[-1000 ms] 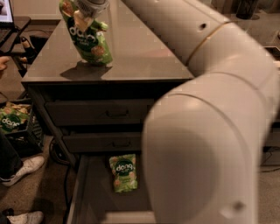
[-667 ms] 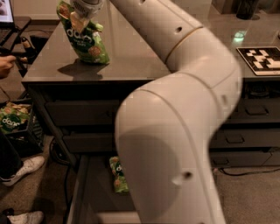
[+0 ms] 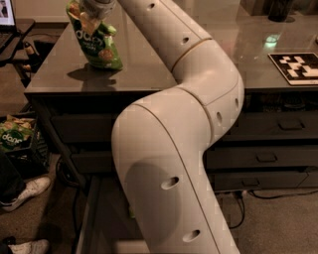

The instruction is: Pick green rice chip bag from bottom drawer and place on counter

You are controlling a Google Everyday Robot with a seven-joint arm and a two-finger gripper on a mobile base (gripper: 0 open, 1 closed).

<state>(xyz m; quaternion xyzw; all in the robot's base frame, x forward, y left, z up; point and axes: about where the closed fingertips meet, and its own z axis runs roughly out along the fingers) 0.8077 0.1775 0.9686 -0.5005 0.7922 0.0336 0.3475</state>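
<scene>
Green rice chip bag (image 3: 97, 44) sits at the left end of the counter (image 3: 149, 64), near the front edge. It is tilted, top leaning left, logo side facing you, with its dark shadow on the slab directly below its lower edge. You cannot tell for certain whether that edge rests on the surface. Gripper (image 3: 97, 4) is right at the bag's top, cut off by the upper border of the view; you cannot tell whether it clamps the pouch or is loose from it. The white arm (image 3: 169, 163) runs from there down and right, bends, and fills the middle foreground. The bottom drawer (image 3: 97, 223) stands pulled out at lower left, and the arm hides most of its floor. Closed handled drawer fronts (image 3: 268, 156) show to the right of the arm. Farther right on the counter lies a black-and-white marker tile (image 3: 297, 67). On the floor left of the cabinet, a second green bag (image 3: 11, 138) lies in a dark crate, with a white shoe (image 3: 30, 188) just below it.
</scene>
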